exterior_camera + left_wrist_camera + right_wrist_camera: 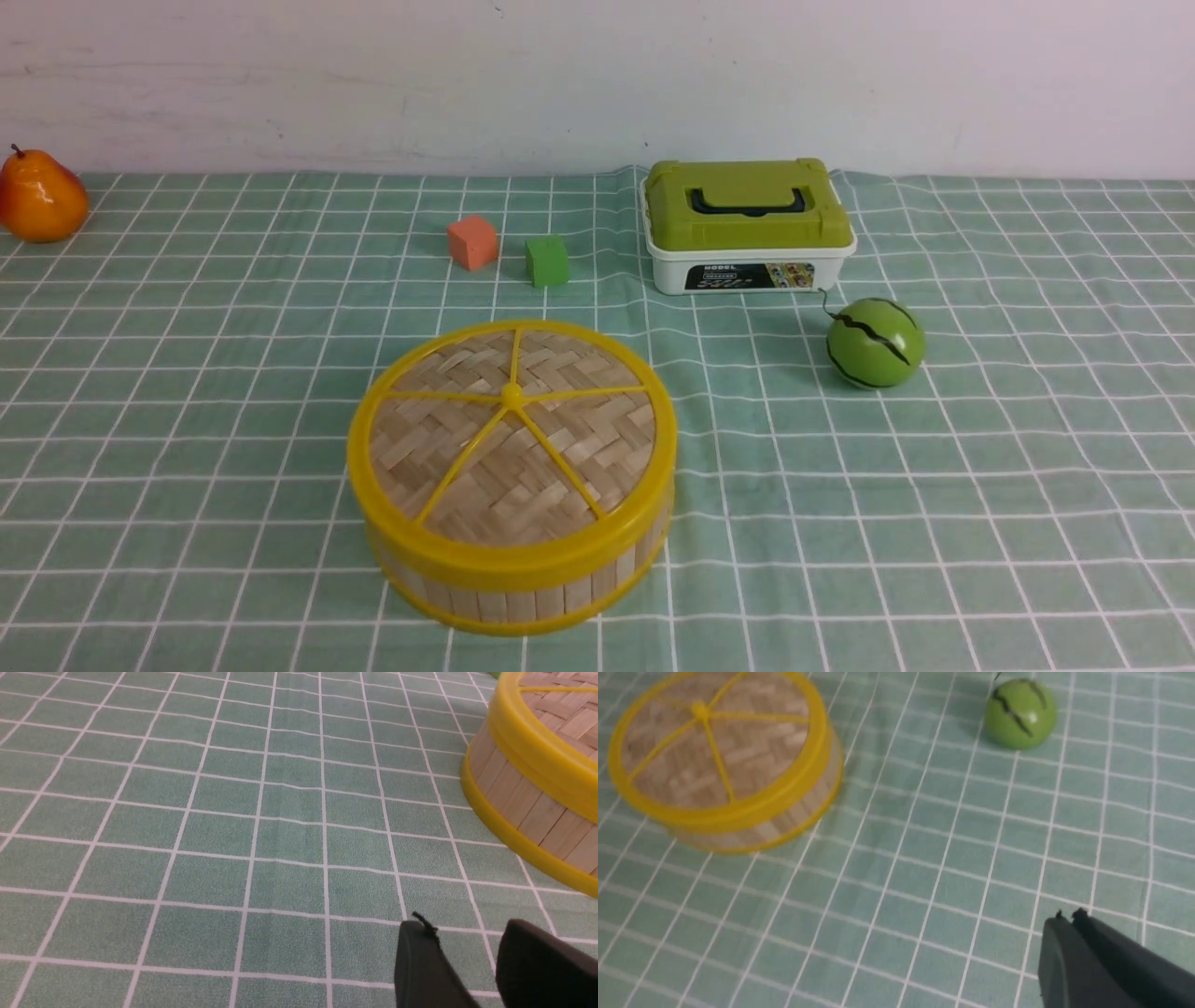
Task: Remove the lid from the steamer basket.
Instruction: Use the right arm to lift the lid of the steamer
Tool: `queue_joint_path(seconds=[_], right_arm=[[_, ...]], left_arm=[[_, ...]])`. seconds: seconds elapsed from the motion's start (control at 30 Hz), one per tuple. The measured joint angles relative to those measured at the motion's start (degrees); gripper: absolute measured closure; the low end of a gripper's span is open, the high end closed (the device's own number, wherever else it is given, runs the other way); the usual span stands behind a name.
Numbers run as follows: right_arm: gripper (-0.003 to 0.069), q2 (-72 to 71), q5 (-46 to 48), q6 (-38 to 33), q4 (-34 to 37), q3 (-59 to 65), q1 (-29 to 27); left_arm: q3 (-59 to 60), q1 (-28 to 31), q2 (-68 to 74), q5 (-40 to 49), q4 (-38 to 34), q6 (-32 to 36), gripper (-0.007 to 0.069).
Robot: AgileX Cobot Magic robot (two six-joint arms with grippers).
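Lid (523,448) lies flat and closed on the steamer basket (504,597), its yellow rim seated all round the basket's top edge. The basket stands on the counter (980,523), which is covered by a green checked cloth (210,835).

My left gripper (467,926) is over the cloth with its two dark fingers (420,961) spread. A strip of cloth shows between them and they hold nothing. The basket lies ahead of this gripper and off to one side, near it but not touching. From there I see its slat wall and lower yellow rim.

My right gripper (1068,915) has its fingers pressed together, tip against tip. From this gripper the basket with its lid is well ahead and far off to one side. A green ball (1020,713) striped like a melon lies well ahead too. Neither gripper touches the lid or the basket.

Beyond the basket, farther from both grippers, stand an orange cube (471,242) and a green cube (547,260) just beside it. A white box (747,224) with a green top is there too, and the ball lies near its front corner. A pear (39,198) sits at the counter's far left, by the wall.
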Motion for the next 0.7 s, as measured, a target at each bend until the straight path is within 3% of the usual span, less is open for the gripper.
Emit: queue_joint_path(seconds=[0.13,0.27,0.47,0.7], right_arm=[[0.0665,11.7,6.2,-4.9,3.6,-9.8,2.6],[0.0660,22.2,7.3,-5.2,0.5,-19.2,11.3],[0.0657,43.1,7.8,1.8,-13.5,-37.7,29.2],[0.0619,65.6,7.7,6.4,-16.0,-61.3,37.2]], left_arm=[[0.0,0.0,0.0,0.0,0.0,0.0,0.0386],[0.0,0.0,0.0,0.0,0.0,0.0,0.0386],[0.0,0.0,0.0,0.0,0.0,0.0,0.0386],[0.0,0.0,0.0,0.0,0.0,0.0,0.0386]])
